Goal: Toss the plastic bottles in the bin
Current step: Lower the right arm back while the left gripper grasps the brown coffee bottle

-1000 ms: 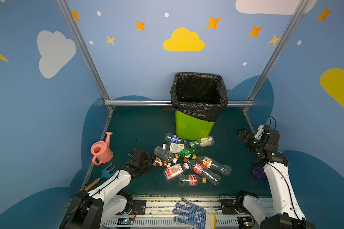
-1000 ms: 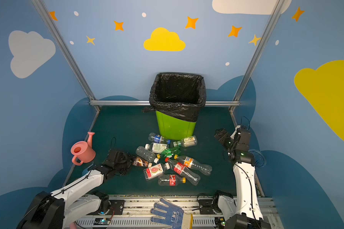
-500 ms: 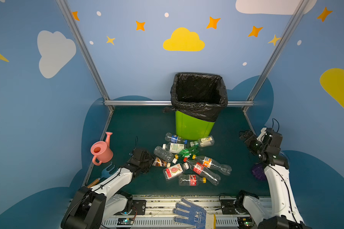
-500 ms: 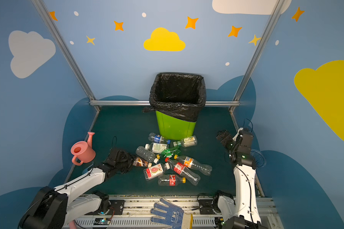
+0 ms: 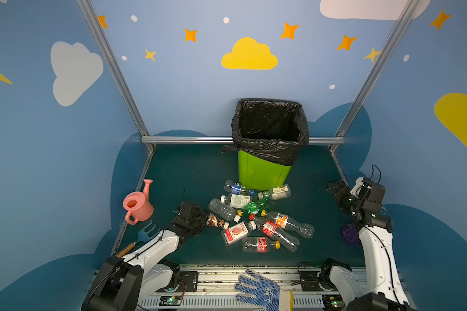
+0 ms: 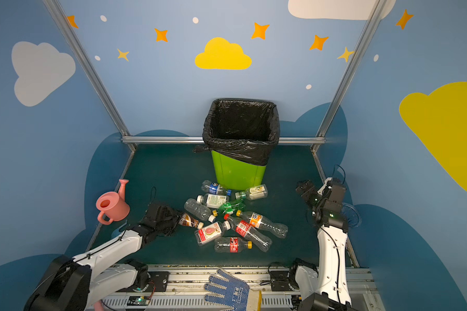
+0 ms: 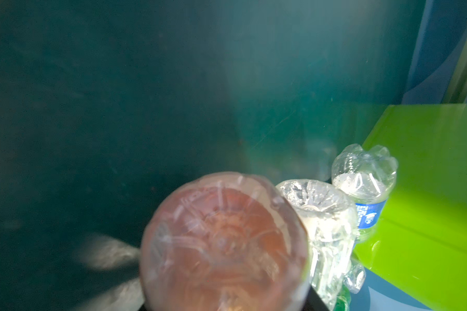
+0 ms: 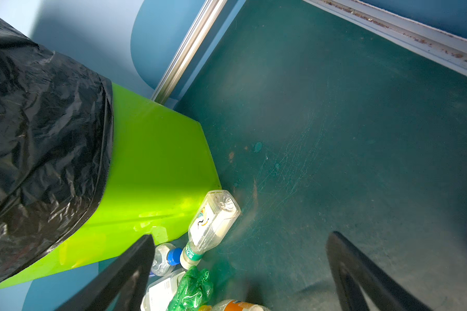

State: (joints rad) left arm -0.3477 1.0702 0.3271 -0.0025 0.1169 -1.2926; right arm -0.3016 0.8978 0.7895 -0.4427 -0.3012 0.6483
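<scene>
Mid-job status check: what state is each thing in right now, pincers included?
bin: upright, open, black liner over its rim.
plastic bottles: lying on the floor in front of the bin.
brown-label bottle: lying, base end inside the left pincer.
green bottle: crushed, lying.
left pincer: around that bottle's base; grip unclear.
right pincer: open, empty, raised.
watering can: upright.

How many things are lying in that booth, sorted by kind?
Plastic bottles: 10
Green bin: 1
Pink watering can: 1
Blue garden fork: 1
Blue-dotted glove: 1
Purple ribbed thing, half hidden: 1
Total: 15
</scene>
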